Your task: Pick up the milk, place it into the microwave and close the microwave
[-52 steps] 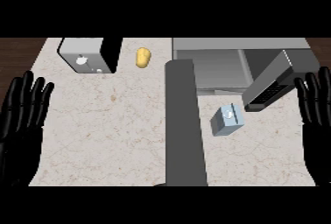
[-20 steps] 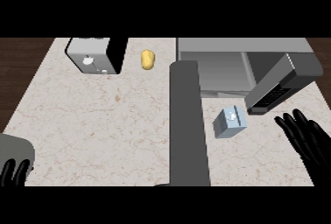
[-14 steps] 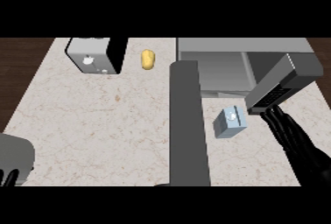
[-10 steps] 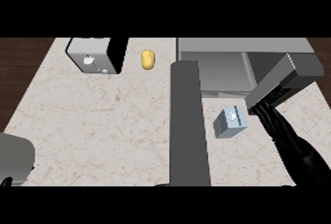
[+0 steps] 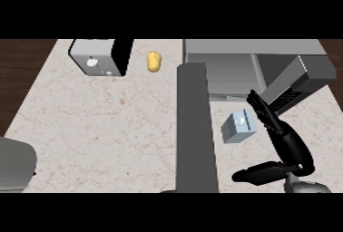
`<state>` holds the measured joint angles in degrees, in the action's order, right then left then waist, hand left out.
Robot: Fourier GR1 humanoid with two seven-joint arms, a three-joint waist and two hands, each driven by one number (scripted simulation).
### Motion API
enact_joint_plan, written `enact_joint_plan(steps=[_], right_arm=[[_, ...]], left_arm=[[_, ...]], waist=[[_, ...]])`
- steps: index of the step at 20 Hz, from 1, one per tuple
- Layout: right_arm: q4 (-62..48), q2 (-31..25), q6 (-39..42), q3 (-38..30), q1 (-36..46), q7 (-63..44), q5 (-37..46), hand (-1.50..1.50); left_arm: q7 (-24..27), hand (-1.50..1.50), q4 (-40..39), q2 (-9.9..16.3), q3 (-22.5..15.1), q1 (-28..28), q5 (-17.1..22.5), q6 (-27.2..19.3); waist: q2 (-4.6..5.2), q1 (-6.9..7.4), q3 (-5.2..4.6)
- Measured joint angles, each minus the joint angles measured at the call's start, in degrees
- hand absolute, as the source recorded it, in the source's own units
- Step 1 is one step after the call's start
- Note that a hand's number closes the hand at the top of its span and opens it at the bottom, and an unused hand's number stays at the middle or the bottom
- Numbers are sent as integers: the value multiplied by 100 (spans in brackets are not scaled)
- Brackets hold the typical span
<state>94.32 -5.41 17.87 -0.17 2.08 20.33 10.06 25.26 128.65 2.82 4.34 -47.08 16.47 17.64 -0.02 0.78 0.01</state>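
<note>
The milk is a small pale blue carton standing on the counter just in front of the microwave. The microwave's door stands open, swung out toward me on the left. My right hand lies right of the carton, its straight fingers pointing up along the carton's right side toward the microwave's keypad panel, close beside the carton. The thumb sticks out to the left, below the carton. Nothing is held. Of my left arm only the grey forearm shows, at the lower left edge.
The microwave's open door, a dark grey bar, runs down the middle, just left of the milk. A toaster and a yellow item sit at the back left. Wide marble counter spreads to the left.
My right hand swung in from the right edge and stretched its fingers up alongside the milk. The left hand dropped out of view at the lower left, leaving only the forearm.
</note>
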Motion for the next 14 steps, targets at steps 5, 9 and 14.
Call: enact_joint_plan(steps=[5, 9, 14], right_arm=[[-830, 3, -347, -188, 369, 298, 277, -150], [-1600, -60, -531, -337, 696, 641, 428, -150], [-2561, -179, -554, -434, 1041, 1200, 532, -150]], left_arm=[[102, -150, -17, -31, 232, -142, 142, 265], [202, -150, 75, -130, 212, -350, 70, 393], [158, -150, 228, -189, 330, -547, 198, 583]], waist=[[1, 3, 1], [2, 12, 1], [5, 23, 2]])
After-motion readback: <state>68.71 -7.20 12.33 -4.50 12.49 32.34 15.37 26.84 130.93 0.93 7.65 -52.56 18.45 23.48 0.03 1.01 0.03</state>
